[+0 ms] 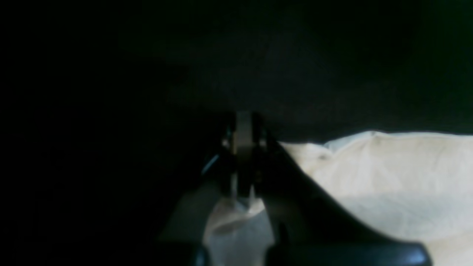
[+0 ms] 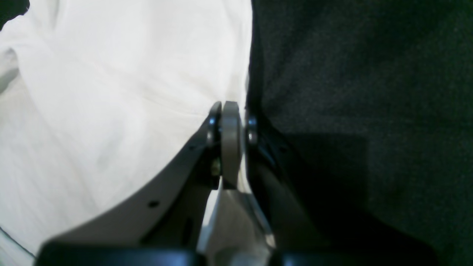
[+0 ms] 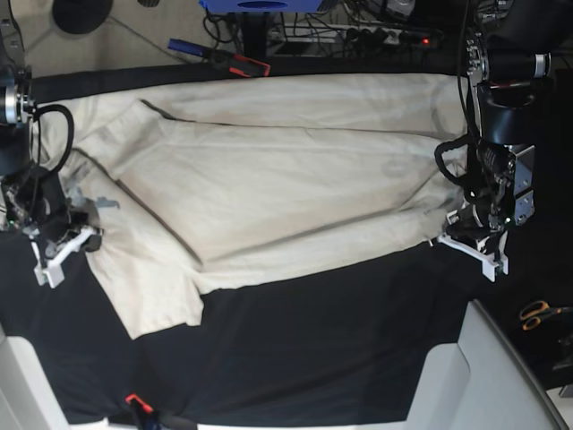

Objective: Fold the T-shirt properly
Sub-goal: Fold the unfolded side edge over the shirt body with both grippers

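Observation:
The cream T-shirt [image 3: 269,188] lies spread and wrinkled across the black table cover [image 3: 340,340]. One end reaches each arm. My left gripper [image 3: 472,240] is at the shirt's near right corner. In the left wrist view it [image 1: 244,125] is shut, with the T-shirt [image 1: 388,184] running in between the fingers. My right gripper [image 3: 59,244] is at the shirt's left edge. In the right wrist view it [image 2: 231,109] is shut on the border of the T-shirt [image 2: 111,92], where cloth meets black cover [image 2: 351,92].
Orange-handled scissors [image 3: 537,313] lie at the right edge. A white panel [image 3: 474,376] rises at the bottom right. Cables and a blue object [image 3: 260,4] sit behind the table, with a red-and-black tool [image 3: 228,60] at its far edge.

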